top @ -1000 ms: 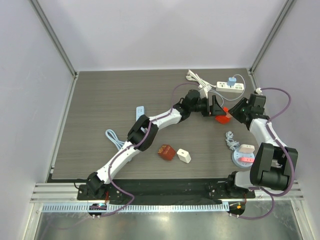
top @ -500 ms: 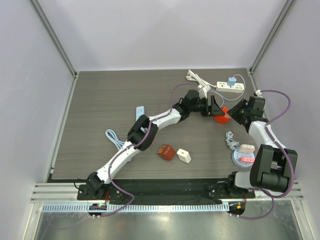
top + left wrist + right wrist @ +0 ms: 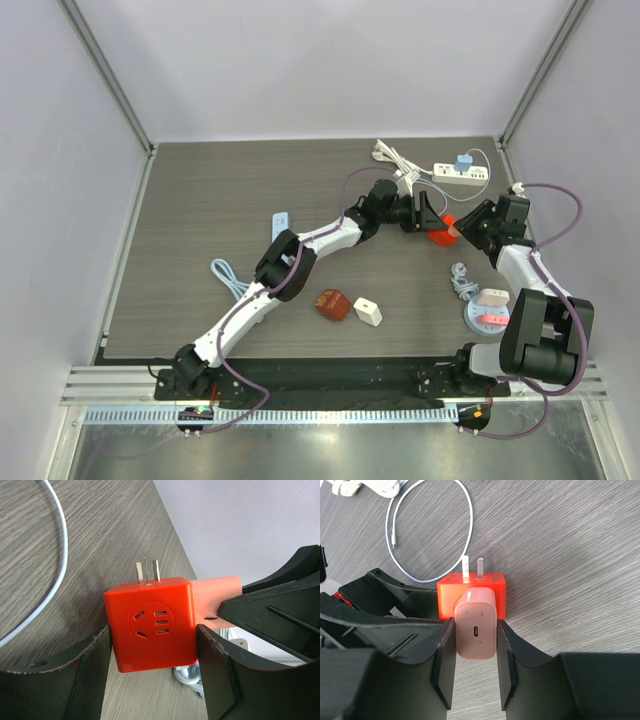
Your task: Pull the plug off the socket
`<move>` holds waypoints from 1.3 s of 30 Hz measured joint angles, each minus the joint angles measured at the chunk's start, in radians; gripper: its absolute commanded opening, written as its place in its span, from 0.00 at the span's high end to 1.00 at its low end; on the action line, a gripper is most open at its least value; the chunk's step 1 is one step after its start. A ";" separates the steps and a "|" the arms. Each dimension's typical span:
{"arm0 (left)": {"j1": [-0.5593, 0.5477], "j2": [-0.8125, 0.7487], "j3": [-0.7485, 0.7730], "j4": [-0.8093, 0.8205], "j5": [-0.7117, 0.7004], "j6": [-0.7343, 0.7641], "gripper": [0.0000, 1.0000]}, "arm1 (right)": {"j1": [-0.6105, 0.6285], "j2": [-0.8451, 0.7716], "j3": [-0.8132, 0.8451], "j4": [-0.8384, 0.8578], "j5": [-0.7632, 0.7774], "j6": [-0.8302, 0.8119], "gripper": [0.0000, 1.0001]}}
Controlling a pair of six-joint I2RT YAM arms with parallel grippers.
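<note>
**First:** Along the desk's near edge, what lies there?

**Second:** A dark red block [image 3: 332,304] and a white cube [image 3: 368,312] lie side by side near the middle. A light blue cable [image 3: 228,278] curls well to their left. Toward the right edge a round grey dish [image 3: 468,318] carries a pale piece and a pink one, and a grey coiled cable [image 3: 460,280] lies just behind it.

**First:** And the socket?

**Second:** Farther in, about halfway to the far edge and over toward the right edge. It is the red socket cube [image 3: 440,236], with the pink plug [image 3: 476,630] seated in one side face. Three metal prongs [image 3: 147,570] stick out of another face. Level with it, left of the desk's middle, a small light blue piece [image 3: 281,220] lies apart.

**First:** Who has hold of what?

**Second:** The right gripper [image 3: 475,624] reaches in from the right edge with its jaws drawn narrow. Its pads lie flat against both sides of the pink plug, so it holds that. The left gripper [image 3: 153,629] reaches in from the left. Its fingers [image 3: 90,680] stand one at each side of the red socket cube, so near that I cannot tell whether they press or only flank it.

**First:** Beyond them?

**Second:** A thin white cable [image 3: 430,530] loops on the desk just behind the cube. Near the far right corner a white power strip [image 3: 448,174] lies with a blue plug [image 3: 463,161] on it, its cord [image 3: 392,155] bunched to the left.
</note>
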 measured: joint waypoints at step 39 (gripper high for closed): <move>-0.068 -0.080 0.102 -0.373 -0.202 0.269 1.00 | -0.068 -0.150 -0.006 -0.193 -0.006 0.023 0.99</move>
